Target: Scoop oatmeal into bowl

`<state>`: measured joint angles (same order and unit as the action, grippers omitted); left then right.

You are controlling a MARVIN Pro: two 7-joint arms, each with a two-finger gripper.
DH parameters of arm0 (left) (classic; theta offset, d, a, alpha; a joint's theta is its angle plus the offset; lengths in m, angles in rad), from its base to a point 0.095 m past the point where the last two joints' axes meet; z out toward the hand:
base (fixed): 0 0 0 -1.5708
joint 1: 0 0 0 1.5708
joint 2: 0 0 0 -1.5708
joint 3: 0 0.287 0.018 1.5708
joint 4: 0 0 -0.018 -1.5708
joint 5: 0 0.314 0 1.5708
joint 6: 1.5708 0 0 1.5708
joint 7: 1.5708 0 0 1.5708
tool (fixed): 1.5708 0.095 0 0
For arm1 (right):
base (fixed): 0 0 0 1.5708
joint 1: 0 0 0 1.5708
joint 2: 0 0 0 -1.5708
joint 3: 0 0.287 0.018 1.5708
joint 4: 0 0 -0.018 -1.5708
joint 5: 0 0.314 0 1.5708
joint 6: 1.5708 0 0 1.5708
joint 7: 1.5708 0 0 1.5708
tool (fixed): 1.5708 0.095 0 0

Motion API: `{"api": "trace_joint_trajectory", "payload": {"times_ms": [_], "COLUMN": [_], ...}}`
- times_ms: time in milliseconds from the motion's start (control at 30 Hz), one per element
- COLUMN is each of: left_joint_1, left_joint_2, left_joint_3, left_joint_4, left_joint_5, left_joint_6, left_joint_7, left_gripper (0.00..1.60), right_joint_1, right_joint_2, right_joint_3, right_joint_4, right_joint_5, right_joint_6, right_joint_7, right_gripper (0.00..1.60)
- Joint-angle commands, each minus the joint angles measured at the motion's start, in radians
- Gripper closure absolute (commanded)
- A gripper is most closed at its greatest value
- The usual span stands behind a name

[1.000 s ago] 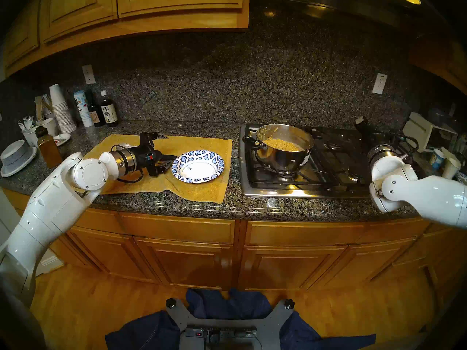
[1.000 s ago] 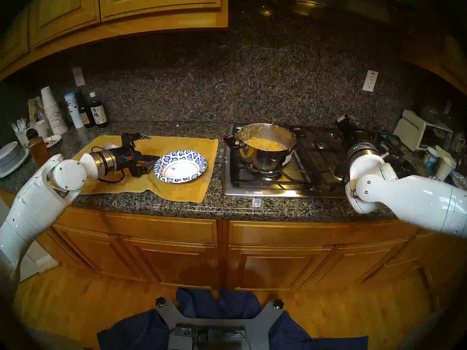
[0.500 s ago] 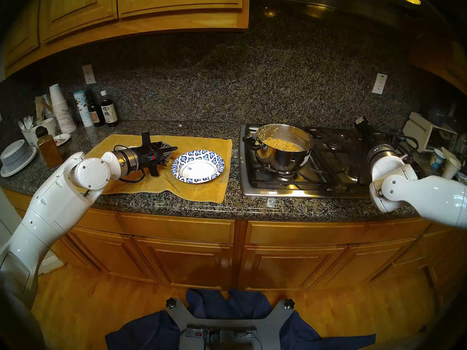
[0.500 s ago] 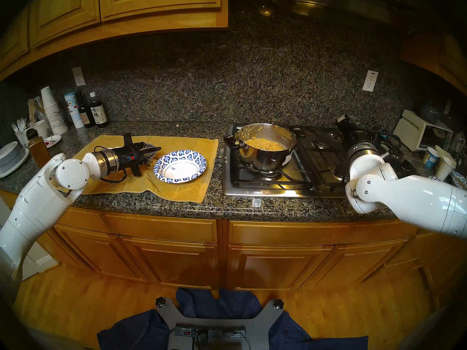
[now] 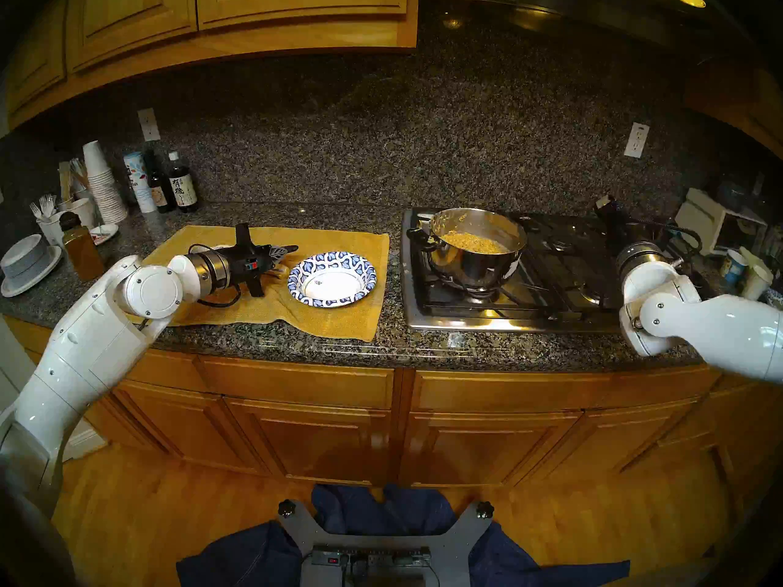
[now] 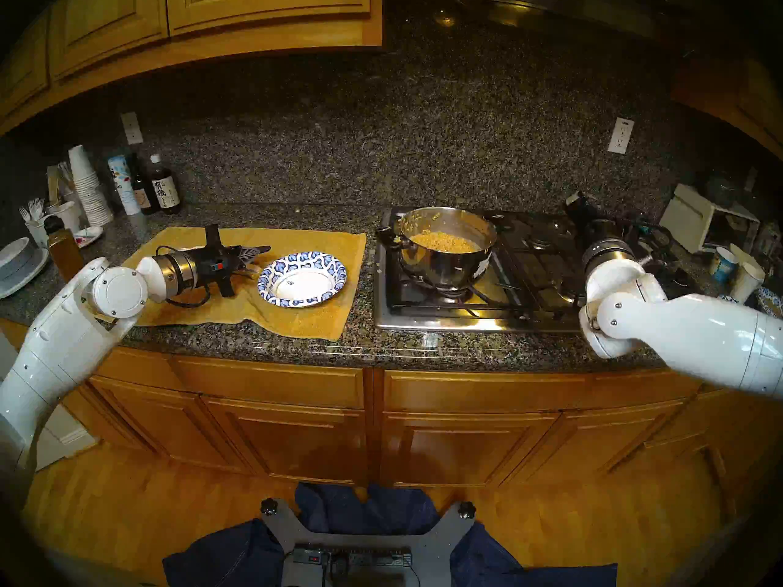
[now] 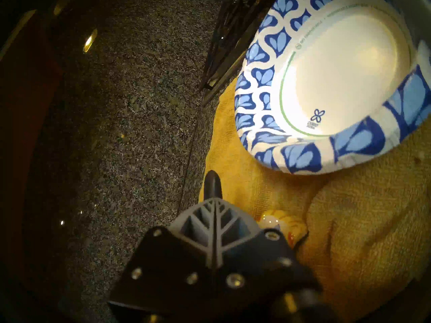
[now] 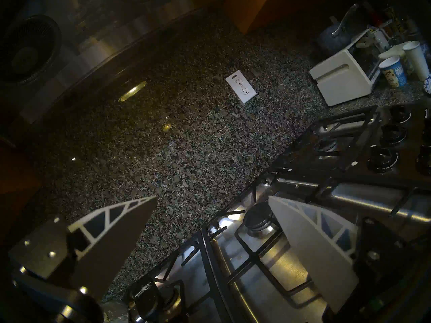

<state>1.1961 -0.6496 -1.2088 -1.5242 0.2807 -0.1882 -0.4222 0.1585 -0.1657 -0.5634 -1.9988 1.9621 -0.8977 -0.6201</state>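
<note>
Only oatmeal (image 5: 473, 241) inside pot (image 5: 474, 268); bowl (image 5: 331, 279) bare.

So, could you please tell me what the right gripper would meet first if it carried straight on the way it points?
Most likely the granite backsplash behind the stove: the open right gripper points at it over the burner grates, though depth is unclear.
</note>
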Motion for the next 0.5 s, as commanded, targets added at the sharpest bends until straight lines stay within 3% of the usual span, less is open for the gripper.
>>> {"api": "trace_joint_trajectory", "payload": {"times_ms": [0, 467], "left_joint_1": [-0.02, 0.001], "left_joint_2": [-0.006, -0.017], "left_joint_3": [-0.033, -0.06], "left_joint_4": [-0.007, -0.036], "left_joint_5": [-0.013, -0.025], "left_joint_6": [-0.01, -0.023], "left_joint_7": [0.038, 0.098], "left_gripper": [1.6, 1.6], "right_joint_1": [0.031, 0.031], "right_joint_2": [-0.002, -0.002], "right_joint_3": [0.027, 0.027], "right_joint_4": [0.001, 0.001], "right_joint_5": [-0.014, -0.013], "right_joint_6": [-0.004, -0.004], "right_joint_7": [0.006, 0.007], "right_gripper": [0.0, 0.0]}}
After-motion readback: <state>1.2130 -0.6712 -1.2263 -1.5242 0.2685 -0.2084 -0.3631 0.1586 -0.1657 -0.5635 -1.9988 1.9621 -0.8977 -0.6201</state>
